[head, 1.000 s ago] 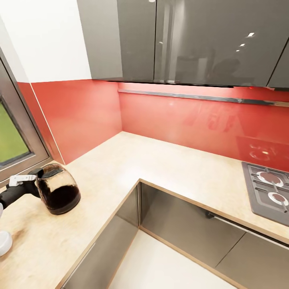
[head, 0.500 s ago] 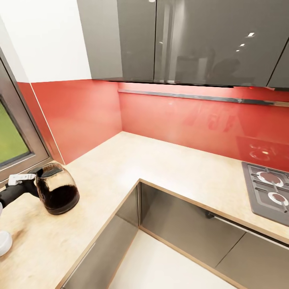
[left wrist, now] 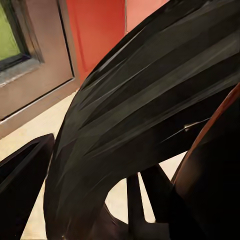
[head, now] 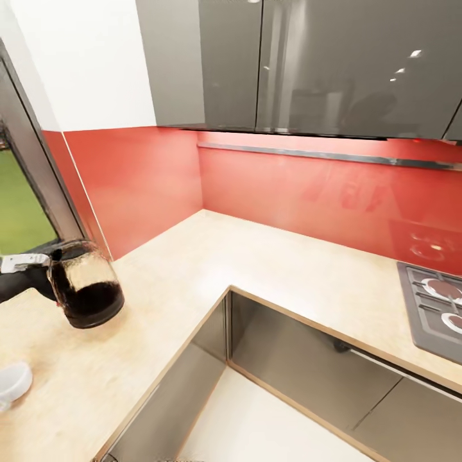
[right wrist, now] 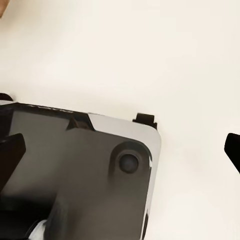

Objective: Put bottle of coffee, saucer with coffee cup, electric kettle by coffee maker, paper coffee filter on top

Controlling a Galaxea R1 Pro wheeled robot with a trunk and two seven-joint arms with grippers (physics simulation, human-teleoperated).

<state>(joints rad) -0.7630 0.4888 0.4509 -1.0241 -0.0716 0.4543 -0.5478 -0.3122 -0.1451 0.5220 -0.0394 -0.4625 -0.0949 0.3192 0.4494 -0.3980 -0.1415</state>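
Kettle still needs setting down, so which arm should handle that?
Left. The left hand is at the electric kettle's black handle, and the kettle looks tilted above the kitchen countertop. The right wrist view faces only the robot's own dark body over pale floor.

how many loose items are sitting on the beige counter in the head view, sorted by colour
Dark and clear glass: 0, as the rounded glass electric kettle with black handle is held above the counter.
White: 1, a round white dish cut off at the picture's edge.
Total: 1 on the light beige speckled countertop.
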